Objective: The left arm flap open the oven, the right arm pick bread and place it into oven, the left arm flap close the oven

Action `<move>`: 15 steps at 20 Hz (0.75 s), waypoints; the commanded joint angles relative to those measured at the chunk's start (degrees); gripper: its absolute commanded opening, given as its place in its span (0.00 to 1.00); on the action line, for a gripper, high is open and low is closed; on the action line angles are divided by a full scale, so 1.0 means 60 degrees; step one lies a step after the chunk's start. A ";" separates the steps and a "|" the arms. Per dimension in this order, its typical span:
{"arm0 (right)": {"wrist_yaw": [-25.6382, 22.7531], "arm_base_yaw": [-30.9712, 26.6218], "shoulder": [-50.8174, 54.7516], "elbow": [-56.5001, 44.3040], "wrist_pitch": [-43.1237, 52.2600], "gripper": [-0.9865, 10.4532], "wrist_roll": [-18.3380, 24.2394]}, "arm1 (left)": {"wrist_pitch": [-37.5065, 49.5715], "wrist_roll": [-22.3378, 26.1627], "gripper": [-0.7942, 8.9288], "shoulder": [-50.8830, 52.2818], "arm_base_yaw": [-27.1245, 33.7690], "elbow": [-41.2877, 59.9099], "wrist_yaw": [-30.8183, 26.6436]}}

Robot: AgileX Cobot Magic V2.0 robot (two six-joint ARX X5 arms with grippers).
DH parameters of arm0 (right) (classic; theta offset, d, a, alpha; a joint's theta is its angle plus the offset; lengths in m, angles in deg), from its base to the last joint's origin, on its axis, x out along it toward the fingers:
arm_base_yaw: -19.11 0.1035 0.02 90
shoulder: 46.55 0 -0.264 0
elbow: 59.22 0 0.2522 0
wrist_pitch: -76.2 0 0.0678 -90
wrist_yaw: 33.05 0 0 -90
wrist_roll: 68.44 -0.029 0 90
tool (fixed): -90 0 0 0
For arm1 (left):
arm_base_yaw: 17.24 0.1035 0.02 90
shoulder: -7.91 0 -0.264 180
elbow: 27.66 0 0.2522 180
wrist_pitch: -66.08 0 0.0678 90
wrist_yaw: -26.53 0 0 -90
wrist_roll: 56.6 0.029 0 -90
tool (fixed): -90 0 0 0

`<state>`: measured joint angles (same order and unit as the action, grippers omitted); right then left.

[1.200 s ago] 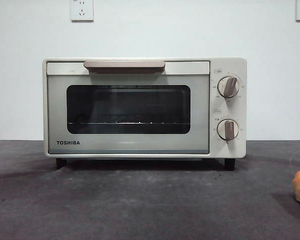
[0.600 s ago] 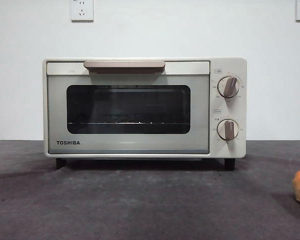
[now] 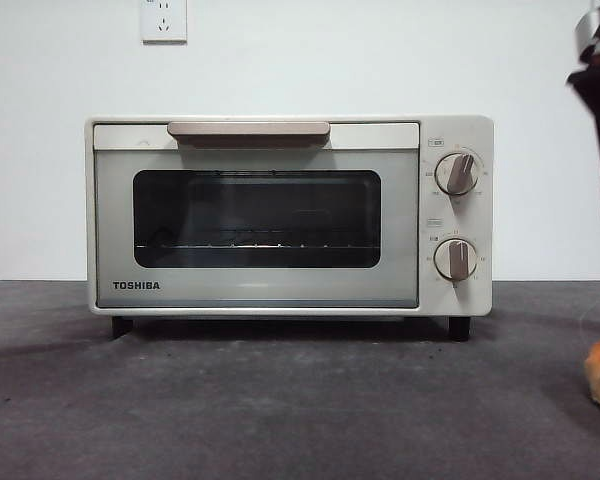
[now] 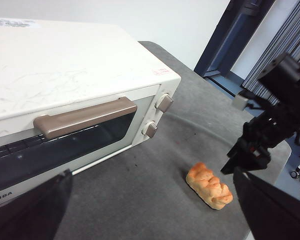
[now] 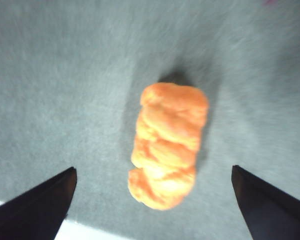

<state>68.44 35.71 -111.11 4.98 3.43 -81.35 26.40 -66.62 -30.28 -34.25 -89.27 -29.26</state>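
Toaster oven (image 3: 289,215) stands at the middle of the desk (image 3: 280,400) toward its far edge, door shut, beige bar handle (image 3: 248,131) along the door's upper edge. The bread (image 5: 167,145), a lumpy elongated golden loaf, lies on the desk near its right edge, forward of the oven and well apart from it. My right gripper (image 5: 152,200) hangs directly above the loaf, jaws wide, one to either side of it and clear of the crust; the loaf's long axis runs across the line between the jaws, so they would close on its narrower width. My left gripper (image 4: 150,210) hovers above and in front of the oven door, jaws wide, holding nothing, the handle nearer to it than to the right one. Judgement: the door is not yet opened. Bare desk surrounds the loaf on all visible sides.
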 commanded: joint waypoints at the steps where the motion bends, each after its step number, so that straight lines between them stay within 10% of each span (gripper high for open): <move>1: -0.0244 0.0324 -0.0397 -0.0237 0.0368 0.52 -0.0452 | 0.0033 0.0058 0.62 -0.0040 -0.0044 -0.0222 -0.0025; 15: -0.0747 0.0463 -0.2175 -0.1166 0.2390 0.44 -0.0299 | 0.0029 0.0058 0.62 -0.0058 -0.0044 -0.0222 -0.0029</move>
<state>64.22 38.20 -123.41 -2.15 17.73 -83.62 26.23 -66.62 -30.32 -34.30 -89.27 -29.26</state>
